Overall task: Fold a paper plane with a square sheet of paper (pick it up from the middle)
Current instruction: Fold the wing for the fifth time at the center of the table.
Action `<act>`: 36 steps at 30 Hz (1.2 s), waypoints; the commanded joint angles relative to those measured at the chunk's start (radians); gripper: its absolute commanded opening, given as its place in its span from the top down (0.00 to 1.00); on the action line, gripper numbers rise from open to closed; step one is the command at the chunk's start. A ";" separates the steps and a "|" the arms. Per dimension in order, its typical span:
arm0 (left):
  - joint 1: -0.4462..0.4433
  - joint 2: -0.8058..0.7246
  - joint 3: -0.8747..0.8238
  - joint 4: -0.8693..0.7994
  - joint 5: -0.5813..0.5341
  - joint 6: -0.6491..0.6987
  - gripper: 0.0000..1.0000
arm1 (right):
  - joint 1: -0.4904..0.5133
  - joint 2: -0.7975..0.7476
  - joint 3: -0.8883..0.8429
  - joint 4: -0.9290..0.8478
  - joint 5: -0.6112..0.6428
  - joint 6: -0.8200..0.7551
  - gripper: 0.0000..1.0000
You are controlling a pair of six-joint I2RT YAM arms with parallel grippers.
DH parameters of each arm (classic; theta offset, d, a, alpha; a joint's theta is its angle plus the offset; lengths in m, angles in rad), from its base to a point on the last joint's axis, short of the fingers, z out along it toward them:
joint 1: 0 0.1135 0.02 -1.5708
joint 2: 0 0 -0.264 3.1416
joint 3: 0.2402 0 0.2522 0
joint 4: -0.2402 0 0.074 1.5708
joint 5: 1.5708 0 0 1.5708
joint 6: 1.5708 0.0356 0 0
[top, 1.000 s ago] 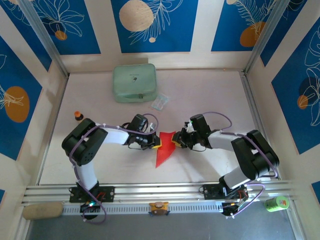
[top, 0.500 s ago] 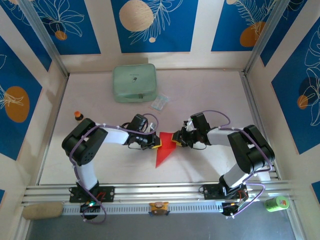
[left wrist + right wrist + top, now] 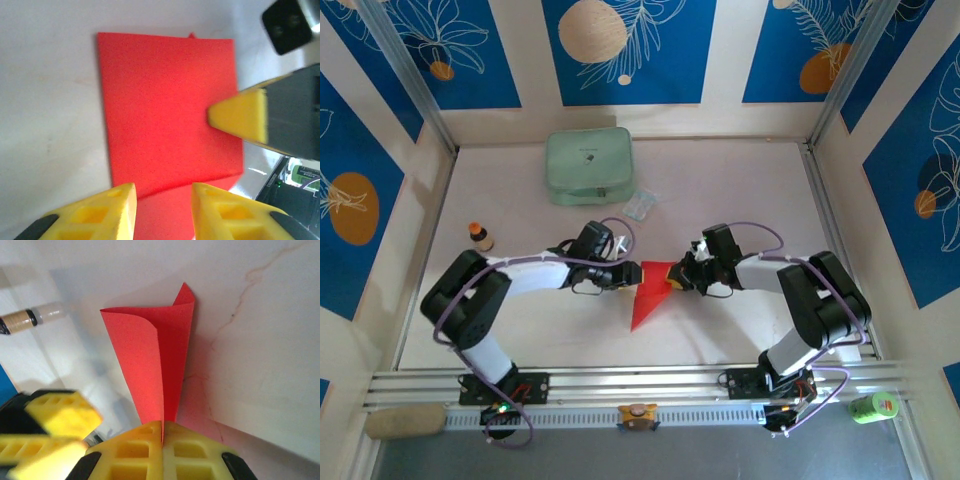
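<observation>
The pale table (image 3: 740,180) fills the middle of the top view. The left arm (image 3: 520,275) now lies lower and more stretched out than a second ago. Its elbow has swung towards the lower left of the frame, while its wrist stays near the centre. The right arm (image 3: 790,285) keeps almost the same pose, with its elbow drawn in slightly.

A pale green pouch (image 3: 588,165) sits unmoved at the upper middle of the table. The red sheet of paper (image 3: 645,300) lies at the centre, folded to a triangle with its point towards the lower left and its broad end between the two grippers. Its place is much as before. In the right wrist view the paper (image 3: 160,365) curls up in two layers.

The left gripper (image 3: 162,205) has let go. Its yellow fingers stand apart just over the near edge of the paper (image 3: 165,110). The right gripper (image 3: 162,440) is clamped on the paper's edge, fingers pressed together with the sheet between them.

The small orange-capped bottle (image 3: 478,236) at the left is now fully uncovered by the arm. A small clear plastic packet (image 3: 640,205) lies just beside the pouch.
</observation>
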 commanded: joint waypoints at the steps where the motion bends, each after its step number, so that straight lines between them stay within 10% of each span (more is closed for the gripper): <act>1: -0.060 -0.071 0.032 -0.168 -0.144 0.193 0.63 | -0.001 -0.036 -0.019 0.019 0.031 0.132 0.99; 17: -0.411 -0.043 0.090 -0.342 -0.658 0.375 0.54 | 0.020 -0.052 0.009 -0.049 0.069 0.162 0.99; 36: -0.476 0.070 0.177 -0.399 -0.754 0.374 0.60 | 0.023 -0.048 0.015 -0.037 0.058 0.168 0.99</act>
